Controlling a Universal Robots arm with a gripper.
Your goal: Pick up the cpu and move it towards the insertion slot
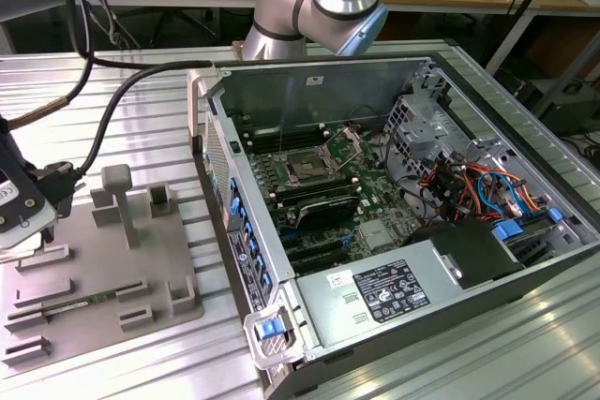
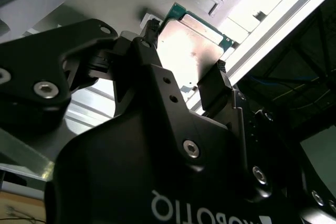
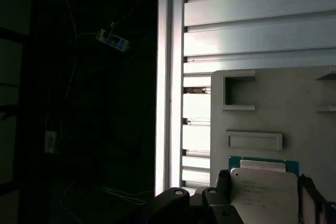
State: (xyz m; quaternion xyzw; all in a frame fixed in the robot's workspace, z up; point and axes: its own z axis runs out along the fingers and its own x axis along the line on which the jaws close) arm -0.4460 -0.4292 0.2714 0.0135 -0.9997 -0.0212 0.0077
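The cpu (image 2: pixel 195 43), a flat square chip with a pale silvery face and a green rim, lies between my gripper's (image 2: pixel 185 52) black fingertips (image 2: pixel 214 83), which press on two opposite edges. In the first wrist view the cpu (image 3: pixel 262 195) is over the near edge of the grey fixture plate (image 3: pixel 273 103), with the gripper (image 3: pixel 265 182) around it. In the exterior view the gripper (image 1: pixel 21 205) is at the far left, above the plate's (image 1: pixel 103 269) left edge. The insertion slot (image 1: pixel 307 164), a silver-framed socket with a dark centre, sits in the open computer case, well to the exterior view's right.
The fixture plate carries raised blocks and a tall post (image 1: pixel 120 199). The case wall (image 1: pixel 220 185) stands between the plate and the motherboard. Inside the case are black memory slots (image 1: pixel 323 208), a power supply (image 1: pixel 389 292) and bundled cables (image 1: pixel 469 185). A black cable (image 1: pixel 112 128) hangs from the arm.
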